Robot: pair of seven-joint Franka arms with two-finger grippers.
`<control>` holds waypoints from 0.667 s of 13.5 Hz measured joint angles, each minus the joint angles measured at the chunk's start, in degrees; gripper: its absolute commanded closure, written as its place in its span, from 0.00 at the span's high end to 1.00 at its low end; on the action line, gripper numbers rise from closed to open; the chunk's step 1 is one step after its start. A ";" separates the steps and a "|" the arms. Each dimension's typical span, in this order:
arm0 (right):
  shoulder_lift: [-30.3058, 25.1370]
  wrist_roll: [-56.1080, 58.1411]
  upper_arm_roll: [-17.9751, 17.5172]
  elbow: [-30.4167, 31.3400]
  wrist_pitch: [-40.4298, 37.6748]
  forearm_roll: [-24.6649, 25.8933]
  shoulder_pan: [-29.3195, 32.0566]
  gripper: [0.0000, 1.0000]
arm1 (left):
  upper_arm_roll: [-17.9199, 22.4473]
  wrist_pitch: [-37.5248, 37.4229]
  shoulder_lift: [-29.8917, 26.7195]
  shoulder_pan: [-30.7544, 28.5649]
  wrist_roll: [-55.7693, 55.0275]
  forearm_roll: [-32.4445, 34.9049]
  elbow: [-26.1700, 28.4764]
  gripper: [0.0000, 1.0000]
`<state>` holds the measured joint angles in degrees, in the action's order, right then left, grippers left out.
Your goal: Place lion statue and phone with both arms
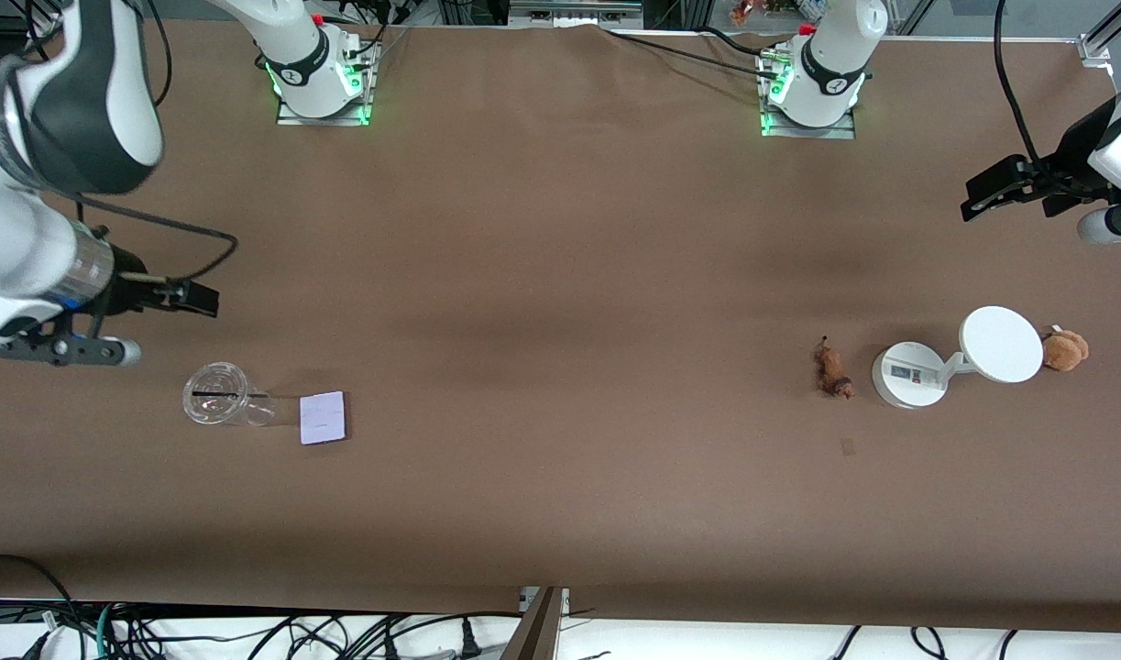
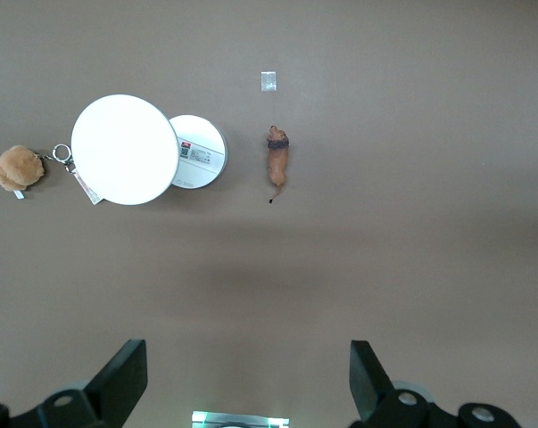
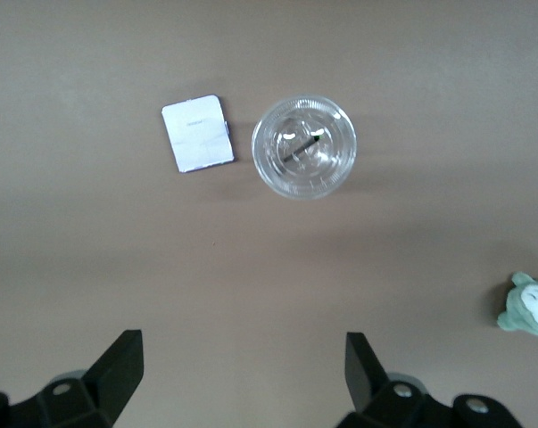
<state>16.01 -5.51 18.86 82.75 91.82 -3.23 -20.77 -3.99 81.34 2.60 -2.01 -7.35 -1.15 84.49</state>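
Lion (image 1: 833, 369) and phone (image 1: 323, 418) lie untouched on the brown tabletop (image 1: 560, 275), both claws spread in the air.

Lion, right of centre in the front view, lies lengthwise, dark head nearer the camera, beside a white stand (image 1: 908, 374). The flat phone sits lower left beside a clear cup (image 1: 217, 394). Left claw (image 2: 249, 379) hangs upper right, right claw (image 3: 244, 374) at the left edge.

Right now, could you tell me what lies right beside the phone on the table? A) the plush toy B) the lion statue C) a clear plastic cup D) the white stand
C: the phone lies flat next to a clear plastic cup toward the right arm's end of the table, while the lion statue lies toward the left arm's end.
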 measured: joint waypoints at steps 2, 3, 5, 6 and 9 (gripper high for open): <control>-2.86 0.00 -2.91 0.32 -1.33 0.02 2.19 1.00 | 0.03 0.00 0.02 0.00 0.00 0.00 0.00 1.00; -4.36 -0.01 -5.85 0.71 -2.15 0.21 4.78 1.00 | 0.05 0.00 0.02 -0.01 0.00 0.00 0.00 1.00; -6.74 0.00 -9.95 1.42 -5.53 0.63 9.37 1.00 | 0.10 0.00 0.04 -0.03 0.00 0.00 0.00 1.00; -7.80 0.01 -10.77 1.57 -6.76 0.68 10.89 1.00 | 0.10 0.00 0.06 -0.05 0.00 0.00 0.00 1.00; -11.02 0.15 -11.25 1.85 -8.12 0.72 13.03 1.00 | 0.11 0.00 0.13 -0.09 0.00 0.00 0.00 1.00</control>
<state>4.99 -5.36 7.60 84.60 83.70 -2.51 -7.74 -3.88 81.34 2.72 -2.09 -7.35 -1.15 84.49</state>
